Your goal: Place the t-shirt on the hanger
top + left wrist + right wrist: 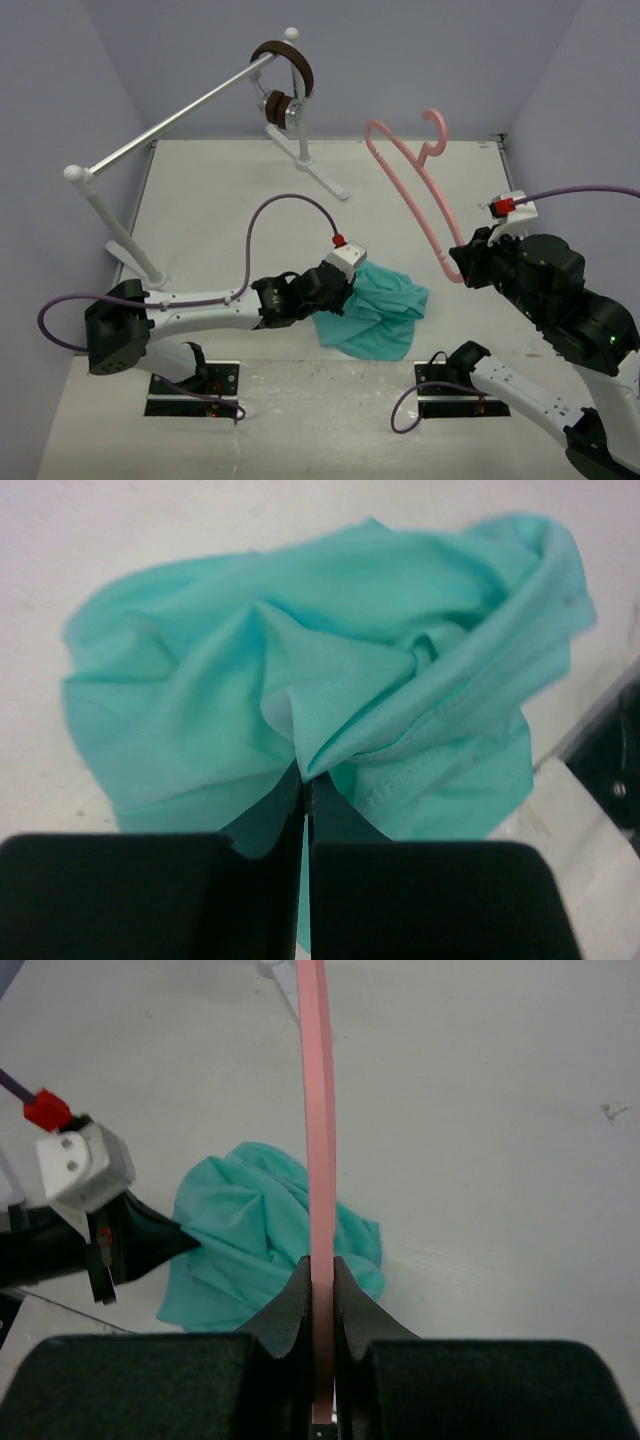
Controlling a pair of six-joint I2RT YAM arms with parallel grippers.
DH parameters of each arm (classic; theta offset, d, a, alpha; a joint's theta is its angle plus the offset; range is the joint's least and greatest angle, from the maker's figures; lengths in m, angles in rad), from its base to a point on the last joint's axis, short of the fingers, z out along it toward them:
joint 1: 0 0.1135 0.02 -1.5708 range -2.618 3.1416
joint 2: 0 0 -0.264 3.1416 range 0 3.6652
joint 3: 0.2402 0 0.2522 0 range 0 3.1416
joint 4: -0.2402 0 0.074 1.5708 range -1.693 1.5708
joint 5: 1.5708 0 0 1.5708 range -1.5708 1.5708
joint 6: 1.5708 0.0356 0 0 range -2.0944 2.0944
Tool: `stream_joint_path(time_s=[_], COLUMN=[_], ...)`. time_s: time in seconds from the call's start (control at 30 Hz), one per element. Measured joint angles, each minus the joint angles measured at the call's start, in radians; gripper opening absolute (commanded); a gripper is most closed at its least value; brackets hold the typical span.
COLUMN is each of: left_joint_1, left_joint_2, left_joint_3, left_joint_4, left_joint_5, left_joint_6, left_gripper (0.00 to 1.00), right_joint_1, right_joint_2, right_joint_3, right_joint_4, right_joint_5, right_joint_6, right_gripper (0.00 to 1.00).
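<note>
The teal t-shirt lies crumpled on the white table, near the front centre. My left gripper is at its left edge, shut on a fold of the t-shirt; the fingertips pinch the fabric in the left wrist view. My right gripper is shut on the lower end of the pink hanger and holds it raised above the table, hook pointing to the back. In the right wrist view the hanger bar runs up between the jaws, with the t-shirt below it.
A silver rail on white stands crosses the back left, with brown headphones hung at its far end. A white stand foot reaches toward the middle. Purple cables loop over both arms. Grey walls close three sides.
</note>
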Motion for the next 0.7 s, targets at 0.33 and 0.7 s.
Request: stream_joint_path(time_s=[0.33, 0.7], left_joint_1=[0.36, 0.479], left_joint_2=[-0.011, 0.304], left_joint_3=[0.302, 0.7], left_joint_4=[-0.257, -0.414], left_joint_5=[-0.051, 0.078], left_joint_6=[0.062, 0.193], left_gripper=[0.0, 0.0], right_joint_1=[0.0, 0.0], right_joint_2=[0.006, -0.032], right_joint_3=[0.068, 0.151], right_joint_4=[-0.109, -0.216], right_joint_5=[-0.125, -0.282], right_joint_6=[-0.039, -0.052], right_gripper=[0.0, 0.0])
